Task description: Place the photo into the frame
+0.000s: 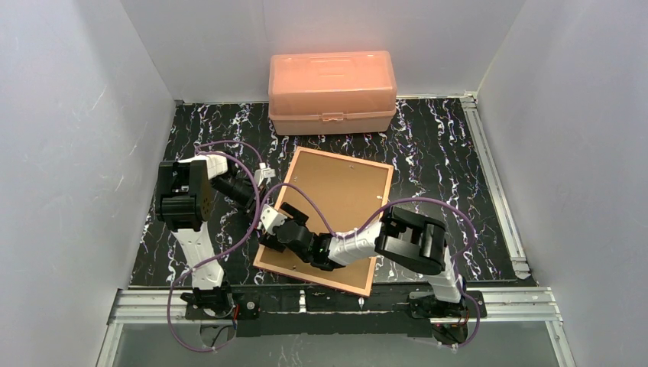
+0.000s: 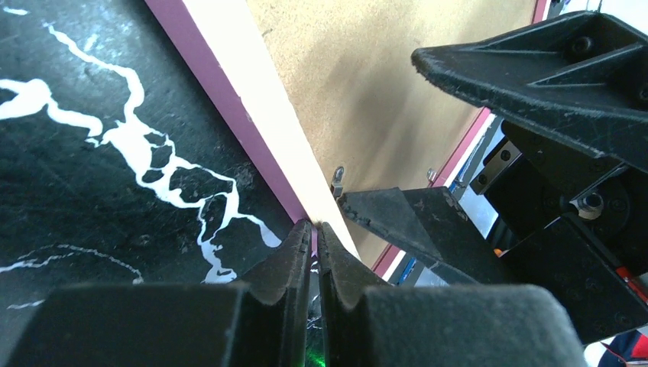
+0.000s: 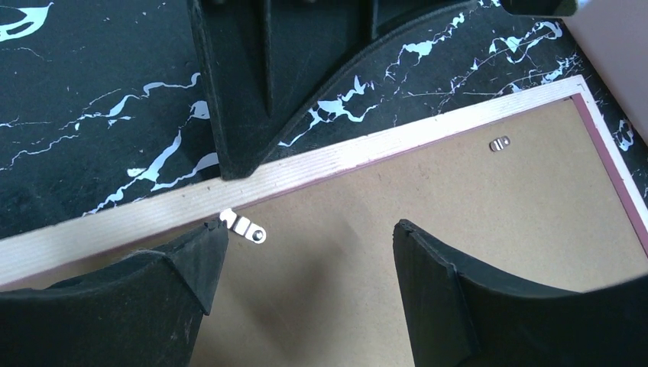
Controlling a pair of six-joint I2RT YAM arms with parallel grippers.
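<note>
The frame [image 3: 367,149] lay back-up on the black marbled surface [image 1: 435,138], its pale wooden rim edged in pink around a brown backing board [image 1: 336,191]. The left fingers [image 2: 294,256] were pressed together at its left edge. The right fingers [image 3: 191,264] stood wide above the board, beside a metal clip [image 3: 246,227].

The frame [image 3: 115,222] has a pale, striped wooden edge; its backing board [image 3: 458,199] is matt brown fibreboard with shiny metal clips [image 3: 246,227]. The table mat [image 3: 92,76] looks matt black. The box [image 1: 332,92] is smooth translucent plastic.
</note>
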